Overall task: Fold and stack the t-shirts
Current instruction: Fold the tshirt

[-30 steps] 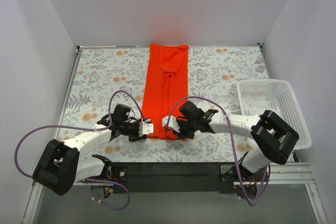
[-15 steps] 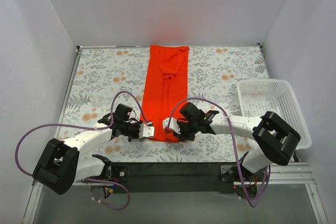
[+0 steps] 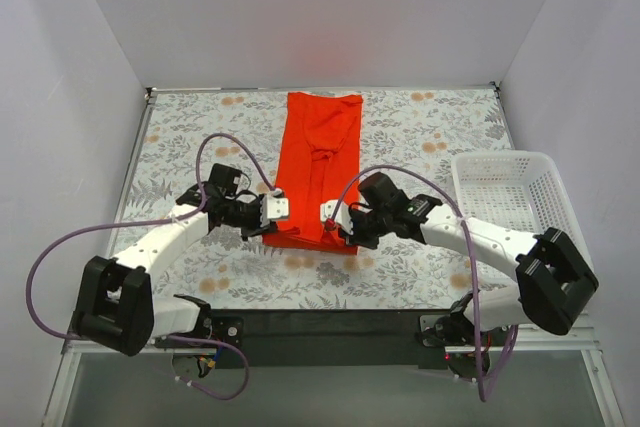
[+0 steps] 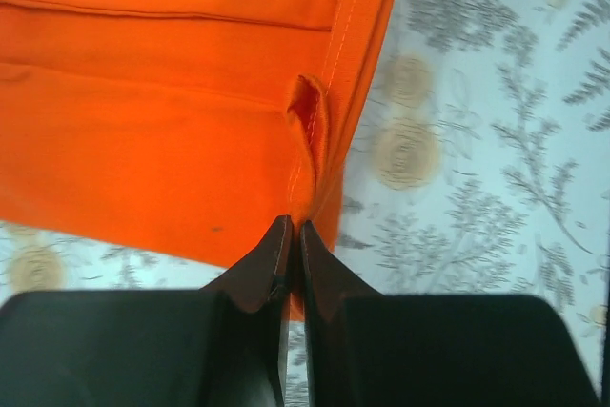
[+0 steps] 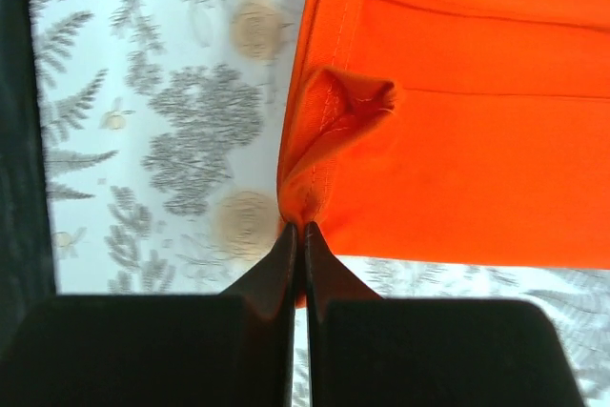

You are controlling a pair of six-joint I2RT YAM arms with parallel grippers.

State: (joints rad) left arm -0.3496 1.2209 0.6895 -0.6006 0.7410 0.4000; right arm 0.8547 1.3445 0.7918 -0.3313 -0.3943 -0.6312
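Note:
One orange-red t-shirt (image 3: 315, 162) lies folded into a long narrow strip down the middle of the floral mat (image 3: 180, 137). My left gripper (image 3: 278, 209) is shut on the shirt's near left corner, and its hem is pinched between the fingers in the left wrist view (image 4: 294, 232). My right gripper (image 3: 326, 215) is shut on the near right corner, where the cloth (image 5: 457, 140) bunches at the fingertips in the right wrist view (image 5: 299, 232). Both corners are lifted and the near end is drawn back over the strip.
A white plastic basket (image 3: 515, 202) stands at the mat's right edge. Grey walls enclose the mat on three sides. Purple cables loop from both arms, and the left one (image 3: 60, 247) hangs past the mat's near left edge.
Both grippers have moved away from the near edge toward the far side, carrying the shirt's near hem with them. The visible strip is shorter at its near end.

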